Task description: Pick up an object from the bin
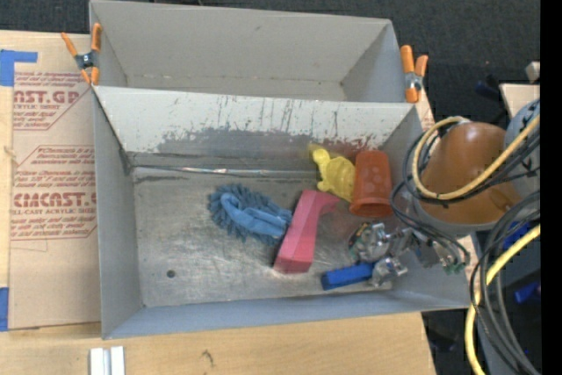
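I am looking down on the bin (176,263) with the gripper (383,257) sitting low in its near right corner, down among the metal of the wrist and its cables; I am not managing to tell whether the jaws are apart or together, since the metal parts there are running into one another. A small blue stick-shaped thing (345,278) is lying on the floor just beside the gripper, on its left, and is perhaps touching it; I am judging that the likeliest pick, though I am not seeing it clamped. An orange-red cup (371,182) is standing just beyond the gripper near the right wall, with a yellow toy (334,172) touching it; a pink block (297,234) is lying near on the left, beside a blue ribbed thing (248,215). I am reckoning the task as under way but not done; the arm is down at floor level, yet everything is resting on the bin floor; closing on one thing and lifting it clear are what I am counting as left.
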